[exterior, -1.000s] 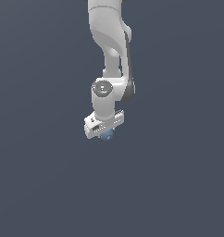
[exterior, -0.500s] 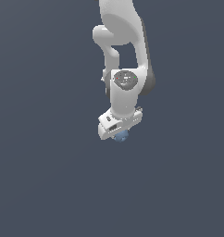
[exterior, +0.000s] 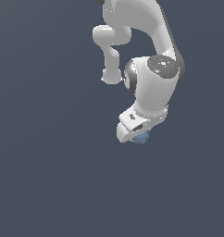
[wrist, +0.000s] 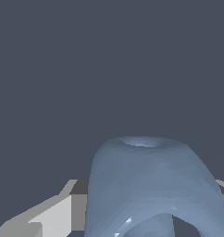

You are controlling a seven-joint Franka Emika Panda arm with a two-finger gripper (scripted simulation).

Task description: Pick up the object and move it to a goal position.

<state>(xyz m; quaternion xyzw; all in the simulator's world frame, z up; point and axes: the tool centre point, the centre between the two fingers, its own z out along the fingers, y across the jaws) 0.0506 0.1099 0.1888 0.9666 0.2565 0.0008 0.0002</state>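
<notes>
The object (exterior: 141, 137) is a small light-blue roundish lump that peeks out under the white hand of the arm in the exterior view. My gripper (exterior: 138, 137) is shut on it, and the hand hides most of it there. In the wrist view the object (wrist: 148, 185) fills the near part of the picture as a glossy pale-blue dome with a hollow at its tip. One grey finger (wrist: 49, 213) lies against its side, and only the edge of the other finger shows. No goal marker is visible.
A plain dark grey-blue surface (exterior: 49, 176) fills both views. The white arm (exterior: 153, 83) reaches down from the top of the exterior view, with its elbow link (exterior: 111, 51) behind it.
The arm has moved toward the exterior view's right and nearer the camera, so it looks larger. The object has travelled with the shut gripper.
</notes>
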